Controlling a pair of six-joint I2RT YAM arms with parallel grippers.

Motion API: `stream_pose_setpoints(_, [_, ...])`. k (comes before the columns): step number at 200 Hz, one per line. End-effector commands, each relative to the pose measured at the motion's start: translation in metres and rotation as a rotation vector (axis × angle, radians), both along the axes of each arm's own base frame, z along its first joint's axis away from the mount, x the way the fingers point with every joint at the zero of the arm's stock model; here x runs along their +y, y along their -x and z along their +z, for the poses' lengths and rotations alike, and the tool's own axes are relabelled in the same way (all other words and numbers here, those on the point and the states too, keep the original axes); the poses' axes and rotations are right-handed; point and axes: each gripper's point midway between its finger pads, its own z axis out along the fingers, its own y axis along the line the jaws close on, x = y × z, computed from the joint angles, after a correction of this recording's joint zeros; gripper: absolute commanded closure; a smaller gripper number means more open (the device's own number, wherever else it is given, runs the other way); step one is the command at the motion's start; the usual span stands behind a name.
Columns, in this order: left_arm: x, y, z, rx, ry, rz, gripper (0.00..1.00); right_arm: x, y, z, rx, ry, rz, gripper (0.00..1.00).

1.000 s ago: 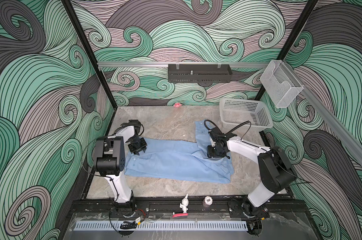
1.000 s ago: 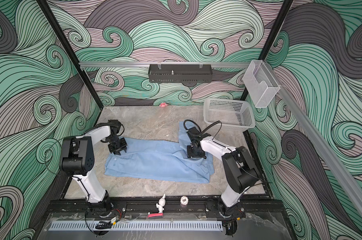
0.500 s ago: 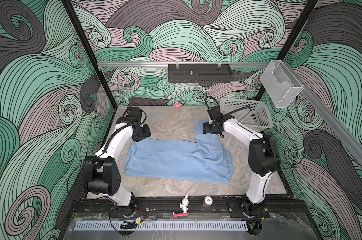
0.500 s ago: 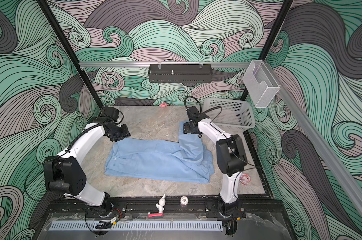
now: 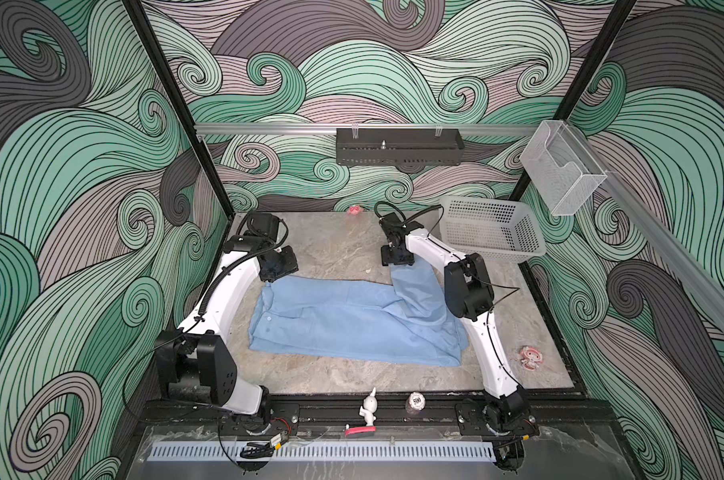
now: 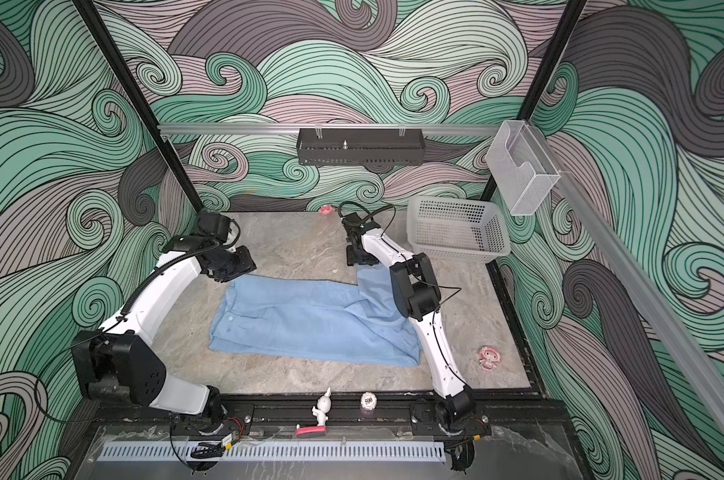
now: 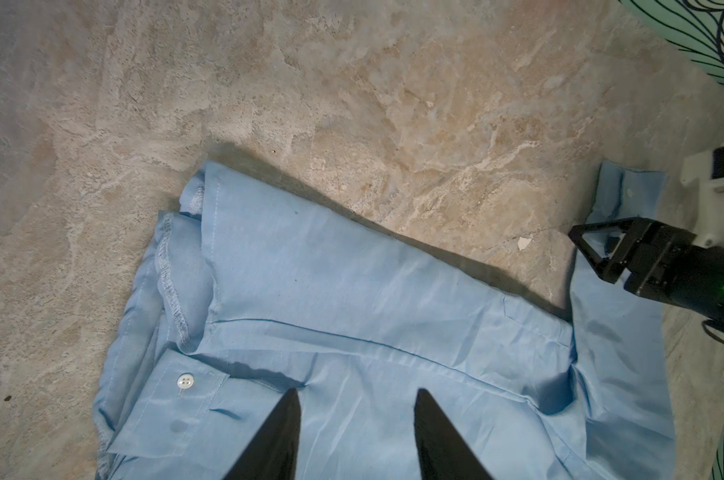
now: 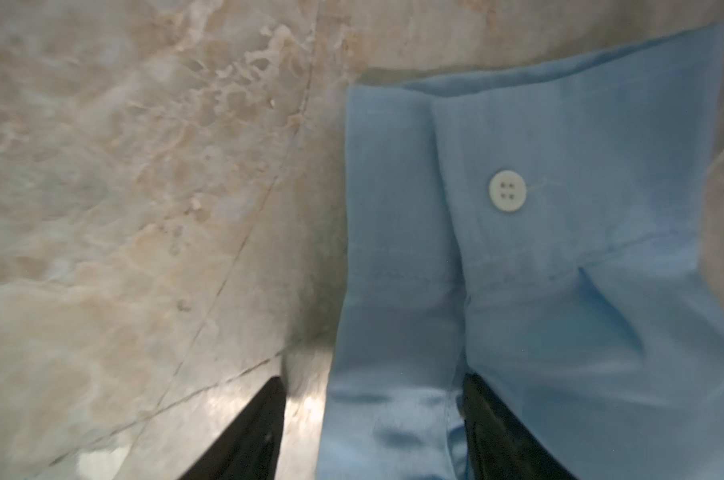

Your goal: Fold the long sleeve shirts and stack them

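Shirt position: the light blue shirt (image 5: 352, 328) lies spread on the surface (image 5: 335, 249), mid-workspace between the two arms; same in both top views (image 6: 310, 324).
Shirt condition: several layers overlap, with creases; one long edge runs parallel to the front rail.
Sleeve: one sleeve (image 5: 418, 291) leaves the shirt's right end and runs toward the back wall.
Cuff: the cuff (image 8: 559, 166) lies flat on the surface, white four-hole button (image 8: 506, 190) facing up.
Left: the left pincer (image 5: 277, 272) hangs at the shirt's back-left corner. In the left wrist view (image 7: 356, 395) its fingers stand apart above the cloth with nothing between them, so it is released.
Left, nearby: a second button (image 7: 184, 380) sits on a folded band just beside the fingertips; hem stitching shows at the corner.
Right: the right pincer (image 5: 397, 259) sits over the sleeve's cuff end. In the right wrist view (image 8: 372, 378) its fingers are spread wide and the sleeve edge lies loose between them, unpinched: released.
Basket: the white perforated basket (image 5: 489, 249) stands at back right, apart from the shirt.
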Motion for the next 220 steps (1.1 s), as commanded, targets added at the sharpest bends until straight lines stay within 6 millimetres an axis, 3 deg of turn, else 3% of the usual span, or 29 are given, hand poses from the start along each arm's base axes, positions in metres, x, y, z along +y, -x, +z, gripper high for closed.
stream_pose_setpoints(1, [0.006, 0.007, 0.007, -0.002, -0.017, 0.000, 0.52, -0.016, 0.003, -0.009, 0.042, 0.092, -0.023, 0.44])
stream_pose_setpoints(15, [0.006, 0.007, 0.009, -0.009, -0.016, -0.003, 0.52, -0.016, 0.000, -0.012, 0.046, 0.099, -0.019, 0.58])
stream_pose_setpoints(42, [0.005, 0.008, 0.014, -0.025, -0.015, -0.011, 0.52, -0.016, -0.003, -0.004, 0.036, 0.097, -0.007, 0.98])
stream_pose_setpoints(62, [0.005, 0.009, 0.013, -0.022, -0.013, -0.022, 0.53, -0.015, -0.006, 0.024, -0.002, 0.073, 0.016, 1.00])
stream_pose_setpoints(81, [0.000, 0.014, 0.028, -0.066, 0.006, -0.053, 0.53, -0.007, -0.003, 0.077, -0.077, 0.014, 0.073, 1.00])
stream_pose_setpoints(105, [-0.008, 0.019, 0.042, -0.112, 0.046, -0.087, 0.53, 0.013, 0.015, 0.159, -0.247, -0.131, 0.194, 1.00])
stream_pose_setpoints(115, [-0.012, 0.021, 0.048, -0.141, 0.065, -0.105, 0.53, 0.018, 0.028, 0.198, -0.340, -0.179, 0.245, 1.00])
stream_pose_setpoints(135, [-0.020, 0.026, 0.064, -0.220, 0.104, -0.141, 0.53, 0.023, 0.064, 0.255, -0.448, -0.249, 0.338, 1.00])
stream_pose_setpoints(164, [-0.029, 0.036, 0.091, -0.362, 0.150, -0.182, 0.53, 0.025, 0.123, 0.307, -0.547, -0.284, 0.455, 1.00])
stream_pose_setpoints(189, [-0.038, 0.051, 0.111, -0.447, 0.184, -0.238, 0.53, 0.023, 0.169, 0.319, -0.563, -0.331, 0.490, 1.00])
stream_pose_setpoints(220, [-0.054, 0.068, 0.119, -0.477, 0.266, -0.315, 0.52, 0.033, 0.215, 0.291, -0.514, -0.374, 0.541, 1.00])
